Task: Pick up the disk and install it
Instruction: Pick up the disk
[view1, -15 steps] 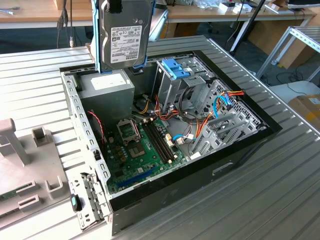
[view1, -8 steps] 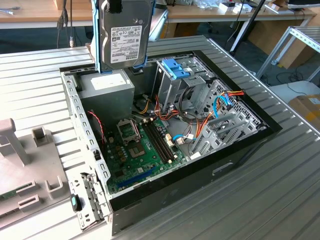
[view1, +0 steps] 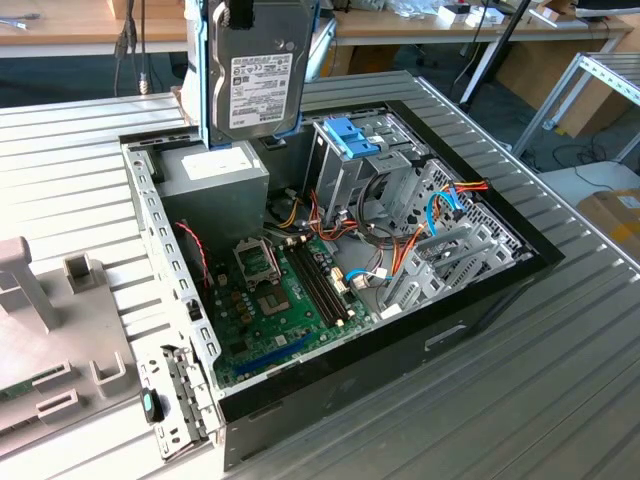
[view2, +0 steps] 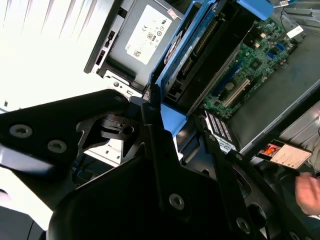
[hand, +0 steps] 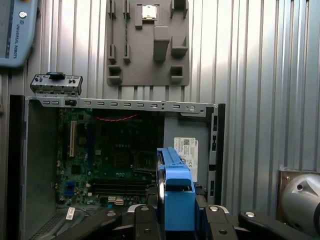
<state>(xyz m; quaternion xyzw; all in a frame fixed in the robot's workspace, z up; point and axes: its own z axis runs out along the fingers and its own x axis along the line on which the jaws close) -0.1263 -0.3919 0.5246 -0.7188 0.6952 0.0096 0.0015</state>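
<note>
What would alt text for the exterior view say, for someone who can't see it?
A grey disk in a blue frame hangs upright, label facing the camera, above an open computer case on a ribbed metal table. Inside are a green motherboard and coloured cables.

This is a robotics lab or electronics workshop. A desktop computer case (view1: 330, 385) lies opened on a ribbed metal counter (view1: 540, 400), its motherboard (view1: 285, 300) and wiring bare. In the first wrist view, a grey fixture plate (hand: 147, 50) with moulded slots and a robot teach pendant (hand: 15, 30) lie on the same counter. Behind it, the exterior view shows a long wooden counter (view1: 70, 25), an aluminium profile frame (view1: 600, 75), a cardboard box (view1: 612, 215) and cables trailing over dark carpet.
</note>
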